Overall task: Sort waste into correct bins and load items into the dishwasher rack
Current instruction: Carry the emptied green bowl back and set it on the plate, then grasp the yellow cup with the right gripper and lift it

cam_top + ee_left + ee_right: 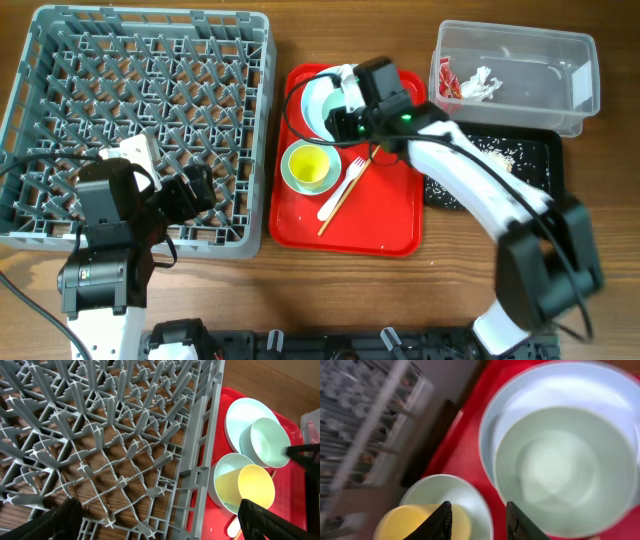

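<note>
My right gripper (340,118) (477,510) hovers open over the red tray (390,215), nothing between its fingers. Just beyond it a pale green bowl (565,470) rests in a round white plate (545,390). Below its left finger a small yellow cup (310,165) (405,520) sits in another pale bowl (435,492). A white fork (345,180) and a chopstick (338,205) lie on the tray. My left gripper (205,185) (160,525) hangs wide open above the near right corner of the grey dishwasher rack (140,120) (125,435), holding nothing.
The clear tub (570,95) at the back right holds a red-and-white wrapper (447,85) and a crumpled tissue (482,85). In front of it, the black tray (540,150) carries rice-like scraps (492,152). The right arm stretches across the black tray's left end.
</note>
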